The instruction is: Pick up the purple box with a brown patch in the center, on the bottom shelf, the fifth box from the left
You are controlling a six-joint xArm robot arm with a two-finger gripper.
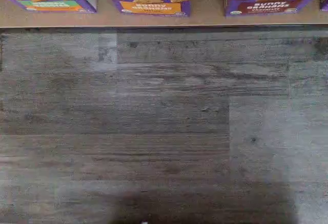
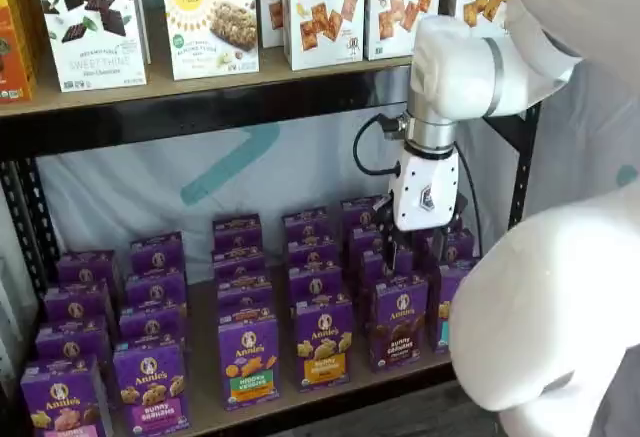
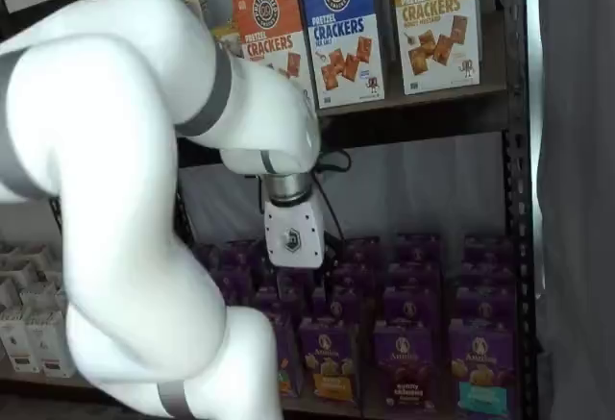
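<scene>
With our fingers' [image 2: 412,249] spread impossible to tell, we might grab a neighbouring carton instead of the purple box [image 2: 398,321].

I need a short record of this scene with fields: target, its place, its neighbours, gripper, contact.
target: the purple box with a brown patch, front of its row
place: the bottom shelf, tan board in a black rack
neighbours: the orange-panel box beside it, then the green-panel box
upper shelf: cracker boxes
gripper: the gripper hangs above the rows behind the target; fingers dark against the cartons, no gap readable
contact: none visible; the target stands upright on the board
wrist view: the box fronts and the grey floor
</scene>
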